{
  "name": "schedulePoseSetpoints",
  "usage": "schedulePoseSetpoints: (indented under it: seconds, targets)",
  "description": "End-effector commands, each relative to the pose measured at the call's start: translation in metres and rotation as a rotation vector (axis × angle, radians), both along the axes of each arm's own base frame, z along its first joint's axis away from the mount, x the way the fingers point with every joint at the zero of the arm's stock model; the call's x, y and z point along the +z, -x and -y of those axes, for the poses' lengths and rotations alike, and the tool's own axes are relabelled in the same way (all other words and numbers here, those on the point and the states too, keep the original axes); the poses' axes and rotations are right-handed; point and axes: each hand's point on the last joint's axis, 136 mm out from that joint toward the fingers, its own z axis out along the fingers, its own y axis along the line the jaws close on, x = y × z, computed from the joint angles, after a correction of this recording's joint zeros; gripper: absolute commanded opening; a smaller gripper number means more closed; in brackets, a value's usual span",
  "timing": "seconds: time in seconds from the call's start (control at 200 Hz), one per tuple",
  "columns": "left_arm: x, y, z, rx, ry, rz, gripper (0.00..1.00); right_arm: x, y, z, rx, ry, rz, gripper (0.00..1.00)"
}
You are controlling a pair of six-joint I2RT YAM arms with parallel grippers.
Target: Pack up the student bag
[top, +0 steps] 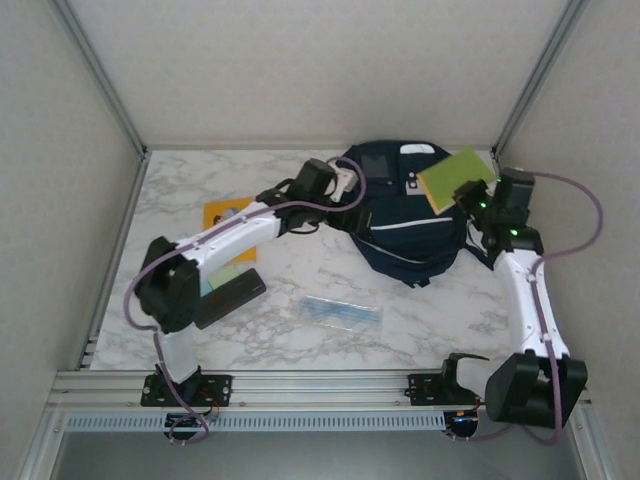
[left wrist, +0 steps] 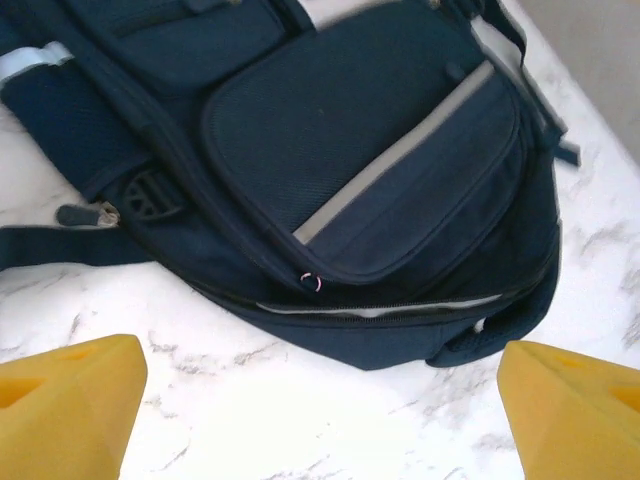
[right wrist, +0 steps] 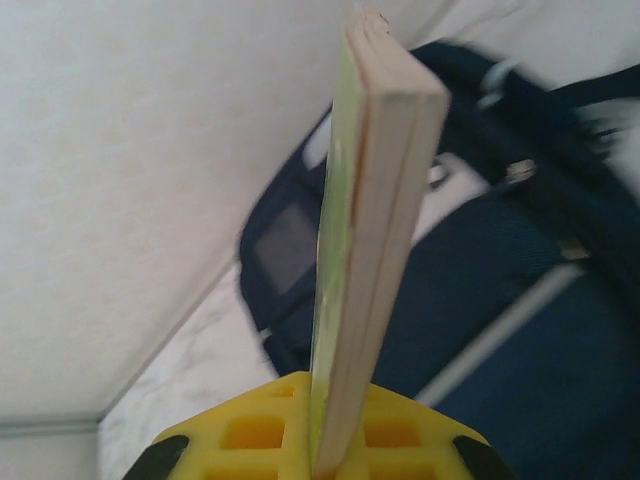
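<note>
The student bag (top: 400,225), dark navy with thin white stripes, lies at the back right of the marble table. My left gripper (top: 345,186) hovers at its left side. In the left wrist view the bag (left wrist: 370,170) shows its front pocket and a zip line along its lower edge. There the left gripper (left wrist: 320,425) stands open, its yellow fingertips (left wrist: 65,405) far apart over bare table. My right gripper (top: 470,196) is shut on a green-covered book (top: 452,178) held above the bag's right upper part. From the right wrist, the book (right wrist: 372,220) stands edge-on out of the right gripper (right wrist: 335,445).
An orange booklet (top: 226,214), a pale green item (top: 226,275) and a black case (top: 232,297) lie at the left, partly under the left arm. A clear packet with a blue face mask lies in the front middle. Walls close in the table on three sides.
</note>
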Motion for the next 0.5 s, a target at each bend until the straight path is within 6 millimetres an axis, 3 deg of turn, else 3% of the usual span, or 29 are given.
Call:
schedulePoseSetpoints:
  seconds: [0.0, 0.215, 0.496]
  targets:
    - [-0.019, 0.017, 0.024, -0.215, -0.158, 0.046, 0.89, -0.016, 0.038, 0.028, -0.041, 0.104, -0.080, 0.00]
    - [-0.051, 0.021, 0.071, -0.378, -0.240, 0.041, 0.88, -0.025, 0.072, 0.063, -0.162, 0.122, -0.086, 0.00]
    - [-0.108, -0.005, 0.096, -0.400, -0.317, 0.075, 0.87, -0.037, 0.074, 0.054, -0.125, 0.048, -0.076, 0.00]
